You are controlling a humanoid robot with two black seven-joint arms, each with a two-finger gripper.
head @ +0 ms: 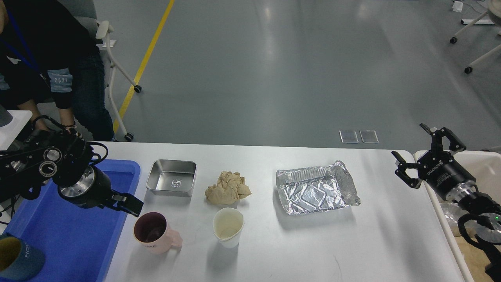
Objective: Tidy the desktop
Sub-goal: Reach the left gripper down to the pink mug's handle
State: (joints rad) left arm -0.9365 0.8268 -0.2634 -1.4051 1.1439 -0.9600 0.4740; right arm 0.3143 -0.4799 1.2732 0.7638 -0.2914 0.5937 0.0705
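The white desktop (pixel 375 235) holds a square steel tray (pixel 171 183), a crumpled brown paper ball (pixel 228 188), a crumpled foil tray (pixel 315 188), a pink mug (pixel 153 232) and a white paper cup (pixel 228 226). My left gripper (pixel 130 204) hangs over the right rim of the blue tray (pixel 70 231), just up and left of the pink mug. It is dark and seen side-on, so its fingers cannot be told apart. My right gripper (pixel 409 143) is open and empty above the desktop's far right corner, to the right of the foil tray.
A teal cup (pixel 17 256) lies in the blue tray's near left corner. A cream bin (pixel 487 166) stands off the desktop's right edge. A person (pixel 51 66) stands behind the left corner beside a wheeled chair.
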